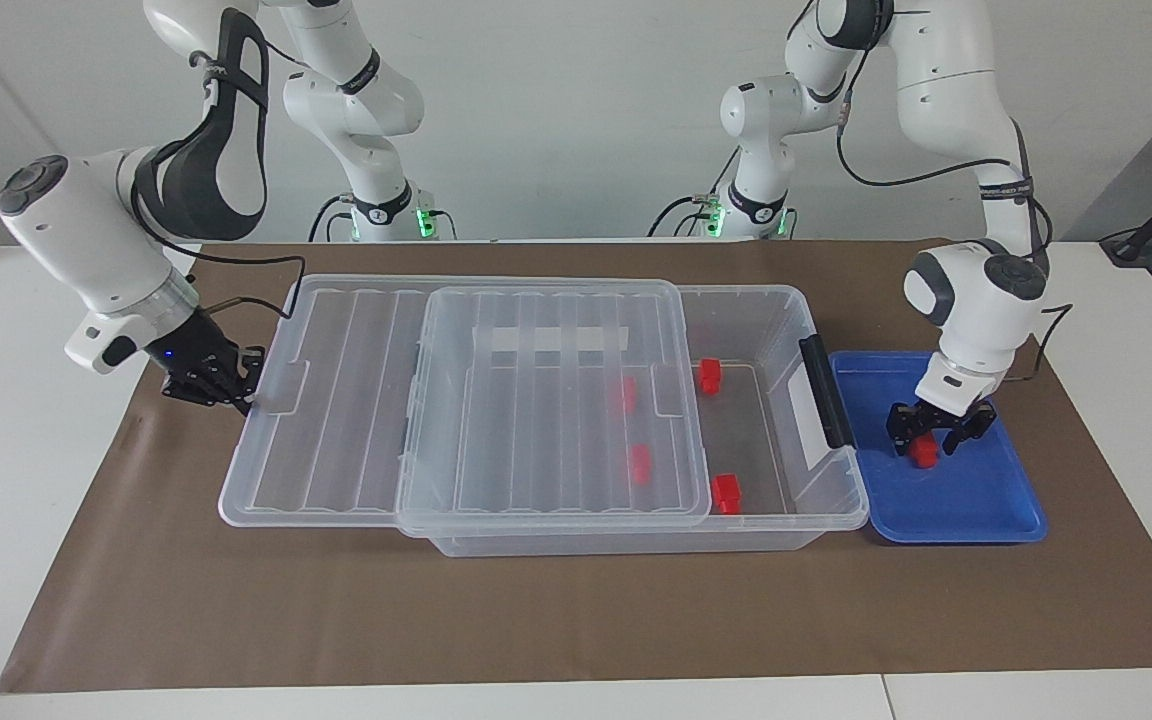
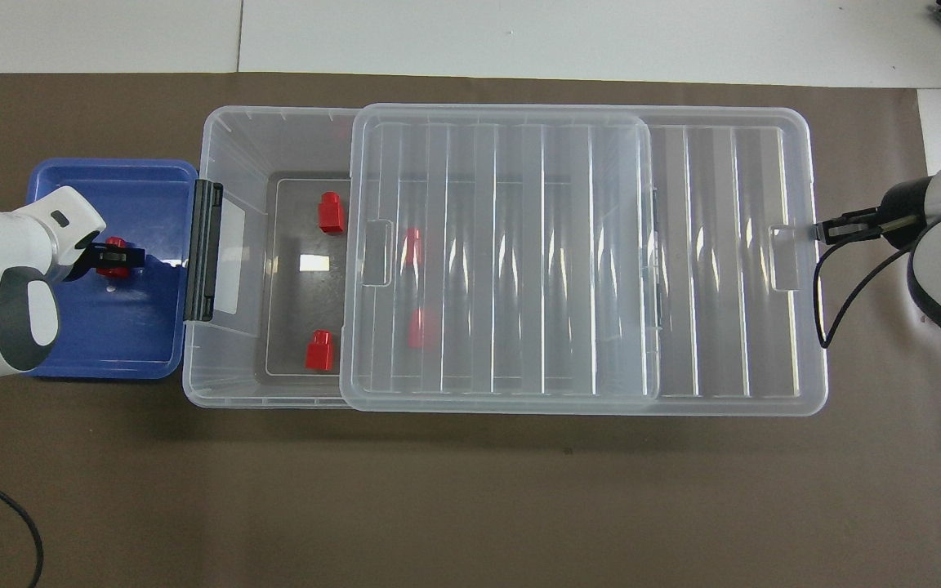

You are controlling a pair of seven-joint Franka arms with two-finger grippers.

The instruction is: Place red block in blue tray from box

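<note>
While the brown mat (image 1: 576, 610) fills most of both views, the box (image 1: 786, 330) sits at its centre, its ribbed lid (image 1: 546, 400) slid toward the facing view's left and covering most of the opening. At the right of the facing view lies the blue tray (image 1: 976, 500), touching the box's latch end. Over it hangs the left gripper (image 1: 926, 437), fingers spread on either side of the red block (image 1: 925, 453), which rests on the tray floor. At the left of that view, the right gripper (image 1: 236, 395) is pressed shut at the lid's end edge. 4 more red blocks lie inside the box, 2 of them under the lid.
</note>
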